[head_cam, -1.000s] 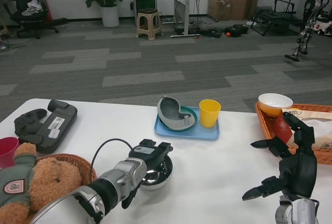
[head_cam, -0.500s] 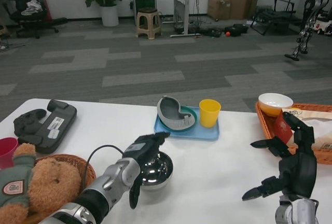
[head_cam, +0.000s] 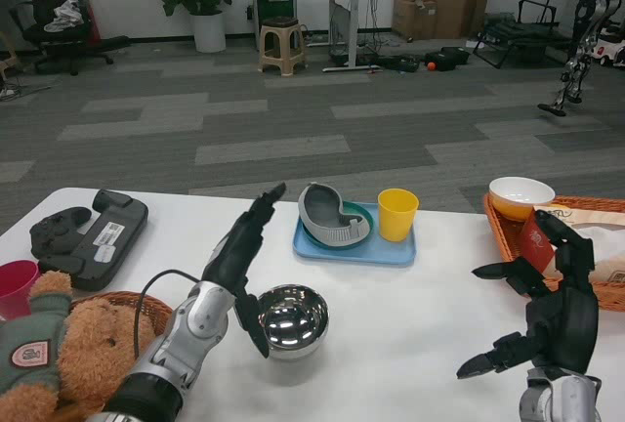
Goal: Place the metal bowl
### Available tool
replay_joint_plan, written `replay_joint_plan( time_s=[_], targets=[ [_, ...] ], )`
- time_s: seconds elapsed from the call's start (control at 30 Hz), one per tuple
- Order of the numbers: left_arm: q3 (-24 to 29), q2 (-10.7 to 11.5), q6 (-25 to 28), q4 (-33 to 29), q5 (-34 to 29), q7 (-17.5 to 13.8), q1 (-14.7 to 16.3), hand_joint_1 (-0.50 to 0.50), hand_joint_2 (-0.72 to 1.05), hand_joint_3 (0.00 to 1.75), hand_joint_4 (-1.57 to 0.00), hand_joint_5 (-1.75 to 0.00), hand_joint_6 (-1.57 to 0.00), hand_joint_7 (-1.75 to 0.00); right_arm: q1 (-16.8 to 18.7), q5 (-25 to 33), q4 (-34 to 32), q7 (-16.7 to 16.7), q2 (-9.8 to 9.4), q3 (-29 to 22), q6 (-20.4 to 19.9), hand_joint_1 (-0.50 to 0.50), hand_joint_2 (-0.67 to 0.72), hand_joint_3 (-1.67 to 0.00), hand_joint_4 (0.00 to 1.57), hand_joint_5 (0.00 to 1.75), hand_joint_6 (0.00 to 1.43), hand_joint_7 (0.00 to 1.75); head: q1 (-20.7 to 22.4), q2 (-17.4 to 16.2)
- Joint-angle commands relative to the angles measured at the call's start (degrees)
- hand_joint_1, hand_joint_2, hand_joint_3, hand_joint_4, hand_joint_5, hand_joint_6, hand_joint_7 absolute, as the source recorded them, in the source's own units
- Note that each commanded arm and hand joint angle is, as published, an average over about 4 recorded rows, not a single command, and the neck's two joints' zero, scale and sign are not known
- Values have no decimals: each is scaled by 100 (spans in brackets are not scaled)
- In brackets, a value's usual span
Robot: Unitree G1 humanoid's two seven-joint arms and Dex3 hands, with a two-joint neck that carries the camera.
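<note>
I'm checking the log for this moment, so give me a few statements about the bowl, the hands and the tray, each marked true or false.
1. The metal bowl stands on the white table. True.
2. The left hand grips the bowl. False: its fingers are spread and it holds nothing, just left of the bowl.
3. The yellow cup stands on the blue tray. True.
4. The right hand holds the white bowl. False: it is open and empty; that bowl sits in the orange basket.
5. A teddy bear lies at the table's left. True.
</note>
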Motion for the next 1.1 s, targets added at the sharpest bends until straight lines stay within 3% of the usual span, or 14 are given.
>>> replay_joint_plan(
  time_s=[0.03,0.23,0.27,0.37,0.57,0.7,0.83,1.1],
  targets=[
    [132,-1,-758,-167,-1200,61,274,-46,-57,0,0,-13,0,-21,82,10,-64,-24,1,-78,-23,29,72,0,94,107,0,91,-92,132],
    [-182,51,-1312,-972,-3663,-16,893,-46,-61,0,0,0,0,-21,93,-1,-181,-9,-10,-98,-23,29,72,0,94,107,0,91,-331,358],
    [-329,119,-1558,-1048,-4217,-99,979,-47,-64,0,0,0,0,-21,93,1,-209,-4,-17,-85,-23,29,72,0,94,107,0,91,-355,383],
    [-703,341,-2129,-1101,-5058,-238,1076,-46,-64,0,0,0,0,-21,79,3,-238,0,-26,-52,-23,29,72,0,94,107,0,91,-371,410],
    [-1019,601,-2652,-1101,-5555,-317,1146,-47,-72,0,0,0,0,-19,-13,-15,-256,26,-39,14,-23,29,72,0,93,107,0,87,-357,500],
    [-1217,653,-2696,-1158,-6192,-884,1137,-47,-72,0,0,0,0,-14,-39,-19,-295,35,-61,18,-14,29,72,0,92,107,0,84,-393,543],
    [-1204,838,-2582,-1490,-6550,-1194,1159,-48,-72,0,0,0,0,-14,-39,-23,-370,35,-76,12,-20,29,72,0,93,107,0,84,-418,592],
    [-1371,1453,-1938,-2077,-6680,-1231,1425,-48,-72,0,0,0,0,-14,-24,-32,-425,35,-79,-28,-23,29,72,0,94,107,0,84,-428,683]
  ],
)
